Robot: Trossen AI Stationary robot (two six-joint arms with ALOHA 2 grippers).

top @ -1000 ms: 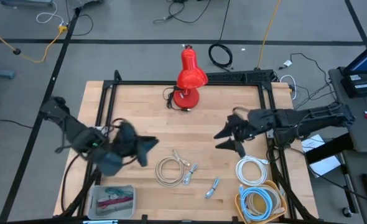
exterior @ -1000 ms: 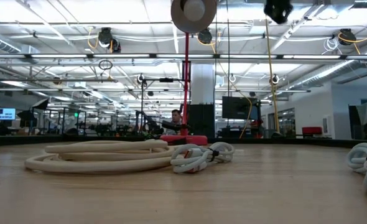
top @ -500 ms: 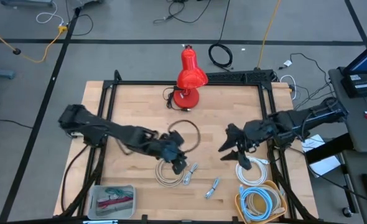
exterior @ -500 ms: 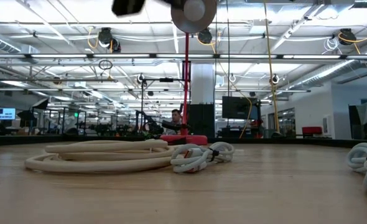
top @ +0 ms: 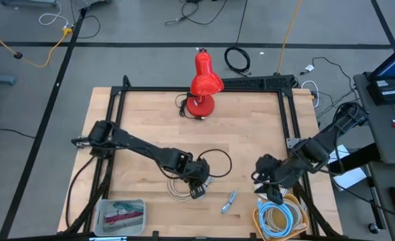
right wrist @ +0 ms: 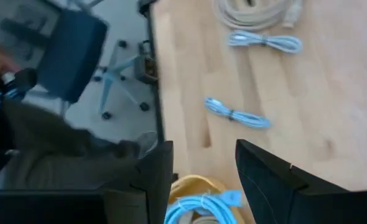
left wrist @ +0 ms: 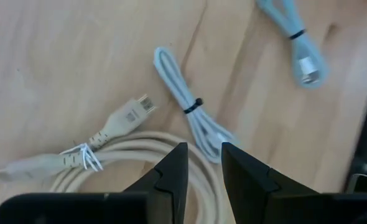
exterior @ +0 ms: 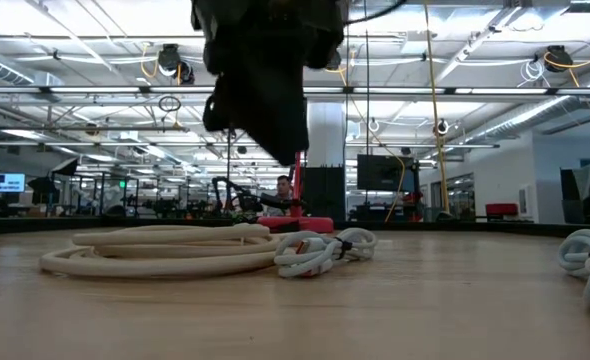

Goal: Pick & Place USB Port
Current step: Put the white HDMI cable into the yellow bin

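A beige coiled USB cable (top: 179,187) lies flat on the wooden table, its plug (left wrist: 131,114) free beside it. A small white tied cable (left wrist: 190,107) lies next to it. A small blue tied cable (top: 229,201) lies nearer the front. My left gripper (top: 197,189) hangs above the beige coil's right side, fingers (left wrist: 177,168) a little apart and empty. My right gripper (top: 270,191) is open and empty above a white coil (top: 282,194). It is next to a yellow bowl (top: 292,204) that holds a blue cable (right wrist: 199,202).
A red desk lamp (top: 204,84) stands at the far middle. A clear tray (top: 120,214) with small parts sits at the near left. A black frame (top: 117,100) borders the table. Bare wood lies between the lamp and the cables.
My left gripper has swung from the table's left toward the right and near edge, ending over the beige coil. My right gripper has gone toward the near edge and tipped down over the white coil. The cables have not moved.
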